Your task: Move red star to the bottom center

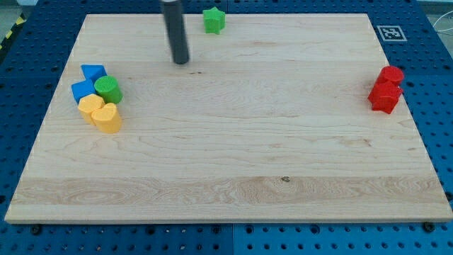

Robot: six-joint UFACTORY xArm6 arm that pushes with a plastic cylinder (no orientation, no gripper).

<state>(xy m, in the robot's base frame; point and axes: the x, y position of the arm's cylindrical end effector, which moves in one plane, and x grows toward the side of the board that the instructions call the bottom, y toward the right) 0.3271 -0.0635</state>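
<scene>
Two red blocks sit together at the view's right edge of the wooden board (226, 177). The lower one (385, 96) looks like the red star. The upper one (391, 74) is a rounder red block touching it. My tip (181, 61) is at the view's top, left of centre, far to the left of the red blocks. It touches no block. A green star (214, 20) lies just to the right of the rod, near the top edge.
A cluster sits at the view's left: a blue triangle-like block (93, 71), a blue cube (83, 91), a green cylinder (108, 90), a yellow block (90, 107) and a yellow heart (107, 118). A marker tag (389, 32) is at the top right corner.
</scene>
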